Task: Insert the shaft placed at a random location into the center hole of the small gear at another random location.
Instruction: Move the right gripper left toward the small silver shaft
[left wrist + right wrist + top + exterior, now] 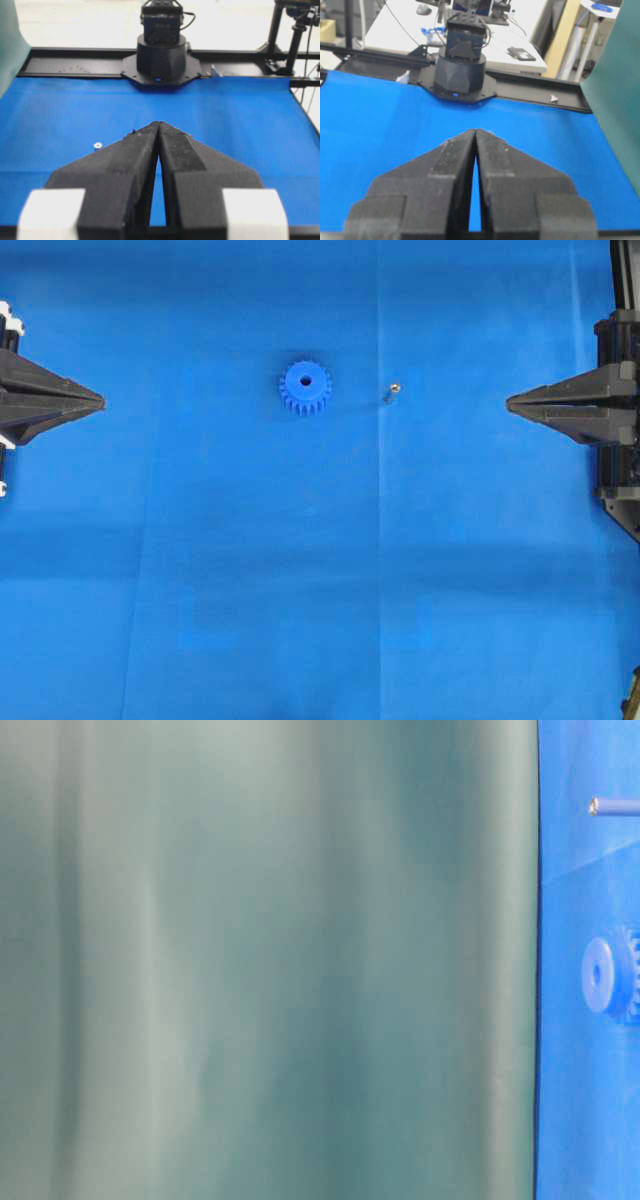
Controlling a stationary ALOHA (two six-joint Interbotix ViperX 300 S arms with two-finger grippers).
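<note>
The small gear [305, 387] lies flat on the blue surface, left of centre, with its dark center hole [305, 382] facing up. The shaft [392, 391] stands to its right as a shiny dot, apart from it. The table-level view shows the gear [610, 975] and the shaft [612, 806] at its right edge. My left gripper [100, 400] is shut and empty at the far left; its wrist view shows the gripper [158, 123] with the shaft [97, 145] beyond it. My right gripper [510, 400] is shut and empty at the far right. In its wrist view the gripper [476, 131] hides both parts.
A green backdrop [270, 960] fills most of the table-level view and edges the right wrist view. Black arm bases [160, 55] [460, 65] stand at the two ends of the blue surface [320, 590], on a black frame rail.
</note>
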